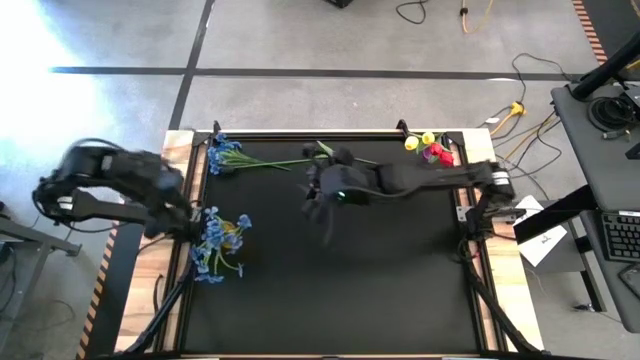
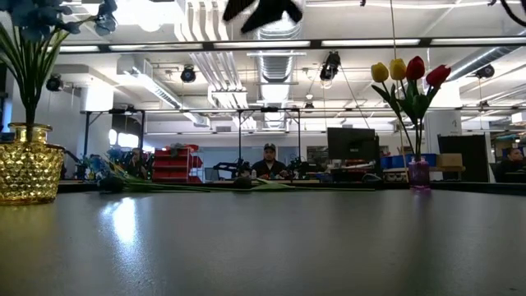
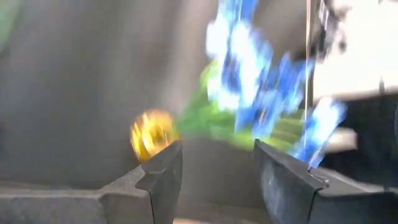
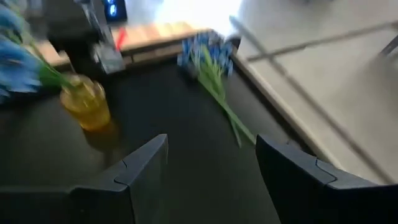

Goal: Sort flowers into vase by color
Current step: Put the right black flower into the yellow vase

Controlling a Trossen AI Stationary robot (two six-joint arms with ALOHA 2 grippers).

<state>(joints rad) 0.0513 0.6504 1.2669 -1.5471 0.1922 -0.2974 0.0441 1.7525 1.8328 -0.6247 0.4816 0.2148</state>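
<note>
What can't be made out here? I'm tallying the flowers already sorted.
- Blue flowers in the gold vase: high view too small to count, left wrist view blurred, low view cuts the blossoms off.
- Small vase with tulips: high view hides it beneath the blossoms.
- Loose blue bunch: blurred.

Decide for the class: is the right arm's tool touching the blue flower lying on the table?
Apart. In the right wrist view the right tool stands open over bare mat, and the blue flower lies farther off with dark table between them.

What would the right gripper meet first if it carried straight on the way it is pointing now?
Probably the loose blue flower stem lying on the mat: it sits ahead of the right gripper, whose fingers are open and empty. The gold vase stands off to one side; depth is uncertain.
</note>
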